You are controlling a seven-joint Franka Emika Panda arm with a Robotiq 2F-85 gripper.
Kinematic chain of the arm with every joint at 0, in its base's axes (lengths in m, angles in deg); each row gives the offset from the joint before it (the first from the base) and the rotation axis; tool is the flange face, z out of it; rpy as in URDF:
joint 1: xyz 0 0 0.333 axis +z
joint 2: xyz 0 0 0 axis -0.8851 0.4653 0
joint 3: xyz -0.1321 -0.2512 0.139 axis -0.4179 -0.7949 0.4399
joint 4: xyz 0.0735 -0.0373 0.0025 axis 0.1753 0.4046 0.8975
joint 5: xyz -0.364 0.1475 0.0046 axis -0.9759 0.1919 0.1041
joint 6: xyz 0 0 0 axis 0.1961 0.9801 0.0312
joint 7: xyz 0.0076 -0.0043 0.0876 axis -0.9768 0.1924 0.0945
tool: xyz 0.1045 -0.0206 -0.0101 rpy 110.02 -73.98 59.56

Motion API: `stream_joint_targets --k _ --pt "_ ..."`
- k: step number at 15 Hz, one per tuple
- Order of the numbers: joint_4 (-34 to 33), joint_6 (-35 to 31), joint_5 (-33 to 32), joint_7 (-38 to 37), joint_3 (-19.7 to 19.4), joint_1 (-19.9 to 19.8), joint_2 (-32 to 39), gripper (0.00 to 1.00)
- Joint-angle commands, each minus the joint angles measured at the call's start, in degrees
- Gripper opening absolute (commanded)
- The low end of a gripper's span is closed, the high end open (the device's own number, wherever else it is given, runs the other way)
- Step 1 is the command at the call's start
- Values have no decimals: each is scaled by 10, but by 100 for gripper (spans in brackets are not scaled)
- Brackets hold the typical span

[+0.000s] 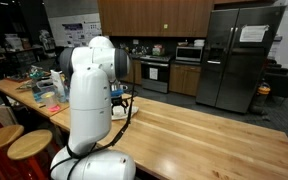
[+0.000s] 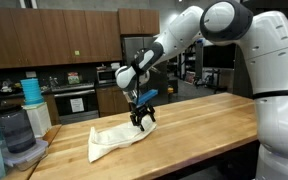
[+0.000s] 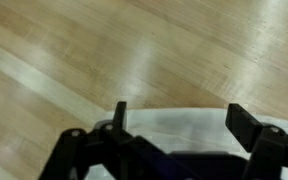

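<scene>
A cream cloth (image 2: 117, 139) lies crumpled on the wooden table (image 2: 199, 130). My gripper (image 2: 140, 122) points down at the cloth's far end, its fingertips at or just above the fabric. In the wrist view the gripper (image 3: 184, 120) is open, its black fingers (image 3: 249, 125) wide apart, with the white cloth (image 3: 179, 130) lying flat between and below them. Nothing is pinched between the fingers. In an exterior view the white arm (image 1: 89, 90) hides only part of the cloth and the gripper.
Stacked containers and a teal cup (image 2: 31, 90) stand at one end of the table. Clutter (image 1: 39, 85) covers the far end of the table (image 1: 214, 140), with round stools (image 1: 29, 147) beside it. A steel fridge (image 1: 239, 55) and oven stand behind.
</scene>
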State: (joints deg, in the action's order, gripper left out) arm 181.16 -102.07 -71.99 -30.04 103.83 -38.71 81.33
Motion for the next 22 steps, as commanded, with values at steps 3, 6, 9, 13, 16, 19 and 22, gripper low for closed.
stream_joint_targets --k 3,6,9,13,16,19,22 --pt "107 -140 104 22 -3 -51 -35 100" --pt "159 -217 150 25 -1 -64 -65 100" --pt "229 -277 183 21 1 -69 -132 100" --pt "320 -313 180 -8 6 -59 -248 100" --pt "352 -303 180 -27 12 -62 -304 100" --pt "360 -305 182 -31 12 -67 -314 100" --pt "360 -361 198 15 2 -63 -301 100"
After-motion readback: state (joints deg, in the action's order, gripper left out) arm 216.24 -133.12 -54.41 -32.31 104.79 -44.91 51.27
